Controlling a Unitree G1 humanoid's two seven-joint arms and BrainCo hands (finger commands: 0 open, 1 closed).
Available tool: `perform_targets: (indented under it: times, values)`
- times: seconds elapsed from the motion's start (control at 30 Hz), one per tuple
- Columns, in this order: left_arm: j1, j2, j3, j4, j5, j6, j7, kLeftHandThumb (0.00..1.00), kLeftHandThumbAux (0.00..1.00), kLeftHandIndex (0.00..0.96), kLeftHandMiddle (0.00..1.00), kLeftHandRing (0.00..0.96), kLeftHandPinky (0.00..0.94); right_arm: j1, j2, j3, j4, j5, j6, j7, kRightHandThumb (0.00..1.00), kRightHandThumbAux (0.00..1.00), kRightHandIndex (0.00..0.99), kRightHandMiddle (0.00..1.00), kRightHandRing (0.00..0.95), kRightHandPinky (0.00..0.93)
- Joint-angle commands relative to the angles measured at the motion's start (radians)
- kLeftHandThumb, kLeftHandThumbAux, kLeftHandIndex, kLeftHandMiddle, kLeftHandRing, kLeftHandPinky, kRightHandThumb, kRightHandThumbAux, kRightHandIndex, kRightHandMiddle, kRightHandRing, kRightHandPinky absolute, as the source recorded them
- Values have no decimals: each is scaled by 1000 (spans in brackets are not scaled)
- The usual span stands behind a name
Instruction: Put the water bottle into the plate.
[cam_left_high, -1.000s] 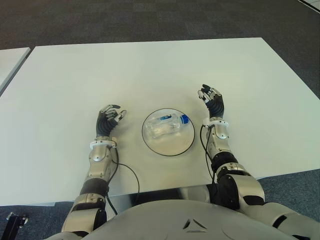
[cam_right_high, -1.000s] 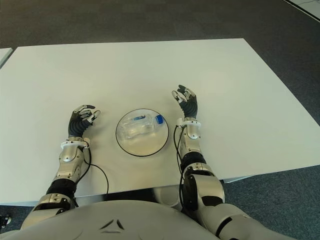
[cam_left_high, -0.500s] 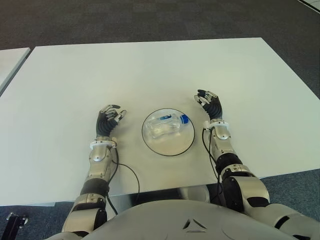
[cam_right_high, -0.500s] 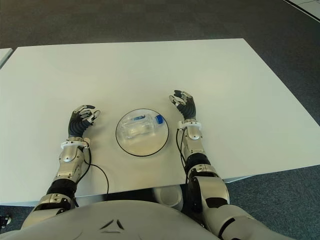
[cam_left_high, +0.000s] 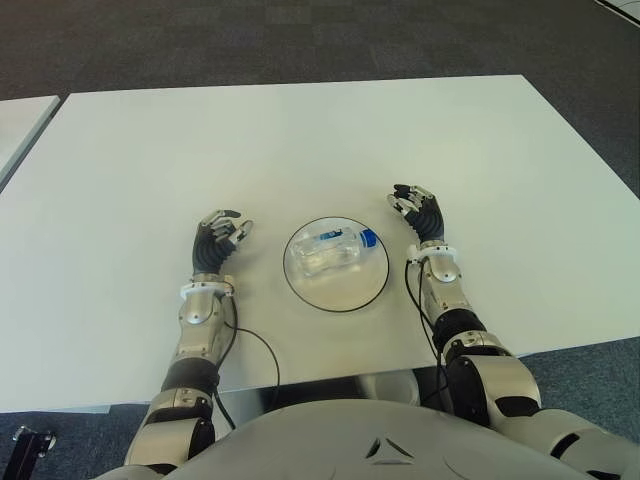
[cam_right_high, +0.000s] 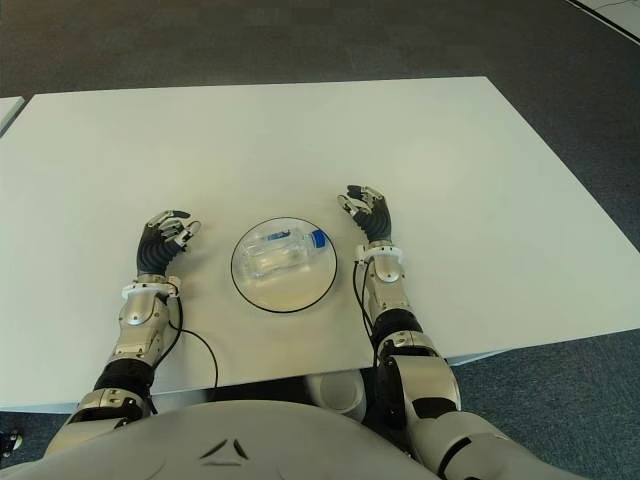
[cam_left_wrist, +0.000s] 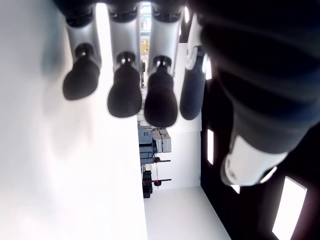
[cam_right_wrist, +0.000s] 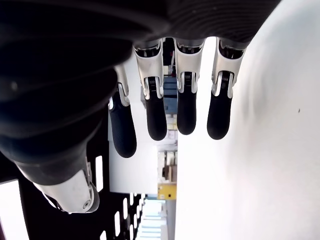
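- Task is judged done, more or less: the water bottle (cam_left_high: 338, 250) is lying on its side inside the plate (cam_left_high: 372, 288), centre of the frame in the eye views, blue cap pointing toward the upper right.
- Bottle is being held by neither hand; it is resting w/in the plate's rim, nothing of it seen hanging over the edge.
- Nothing more seems left for the bottle itself; at most, the arms are to be drawn clear and parked (a judgement, not seen).
- Right hand (cam_left_high: 420, 211) is showing just right of the plate, a bit above its centre line in the frame. Fingers (cam_right_wrist: 156, 117) are being kept loosely extended, slightly spread, gripping nothing: only white table (cam_left_high: 300, 140) and background are showing beneath them in the right wrist view.
- Bottle vs. right fingers: apart, w/ the plate rim and a strip of bare table between; cap end is the nearer part.
- Left hand (cam_left_high: 218, 238) is showing left of the plate, approx. level w/ it. Fingers (cam_left_wrist: 125, 95) are relaxed, gently curved, empty.
- Bottle vs. left fingers: apart too, bottle base being the closer end; no contact w/ plate either.
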Motion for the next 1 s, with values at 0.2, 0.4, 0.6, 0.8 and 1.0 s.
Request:
perform_targets:
  times: [0.2, 0.4, 0.6, 0.8, 1.0]
  values:
    - [43, -7, 1, -23, 11, 48, 23, 705, 717, 434, 748, 752, 739, 26, 11, -3, -2, -1, -55, -24, 712, 725, 437, 700, 710, 731]
    - [53, -13, 6, -48, 8, 69, 32, 705, 716, 435, 751, 759, 767, 36, 13, -2, -6, -5, -62, -37, 711, 725, 436, 711, 721, 737]
    - [60, -17, 11, -64, 3, 85, 41, 706, 715, 435, 741, 748, 749, 43, 11, 0, -8, -7, -56, -47, 711, 725, 437, 718, 728, 744]
    - [64, -17, 14, -73, 6, 87, 43, 707, 714, 436, 741, 746, 754, 41, 8, -4, 11, -1, -71, -40, 711, 725, 436, 719, 729, 737]
    - [66, -18, 15, -79, 16, 94, 51, 707, 714, 436, 741, 748, 758, 23, 16, -26, 89, 30, -158, -8, 710, 725, 436, 728, 739, 742]
